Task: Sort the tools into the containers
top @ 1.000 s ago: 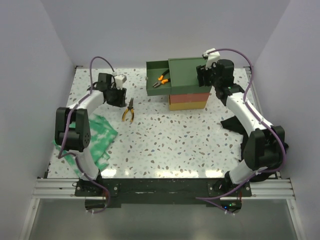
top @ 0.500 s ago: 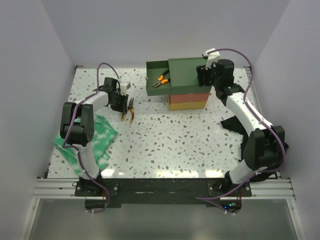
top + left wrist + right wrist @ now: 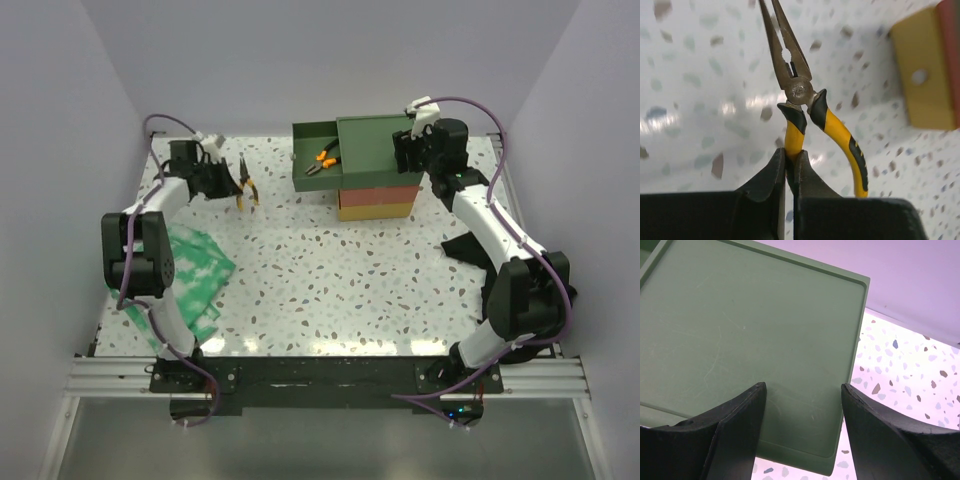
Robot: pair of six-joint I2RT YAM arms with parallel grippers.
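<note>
**A:** so the left gripper [image 3: 790, 157] is pinched tight on one handle of the needle-nose pliers [image 3: 799, 91], nose pointing straight ahead of it.

**B:** yep, and the open green drawer [image 3: 305, 150] sits off to its right, across the speckled table [image 3: 330, 270]. Looks like room to swing. The right gripper [image 3: 802, 387] hangs wide over the stack [image 3: 375, 205].

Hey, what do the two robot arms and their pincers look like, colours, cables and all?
The left arm and right arm have white tubular links joined by bulky black joints. A purple cable loops along each arm to a small white wrist block. The left pincer and right pincer have matte black, tapered fingers. No markings are visible.
</note>
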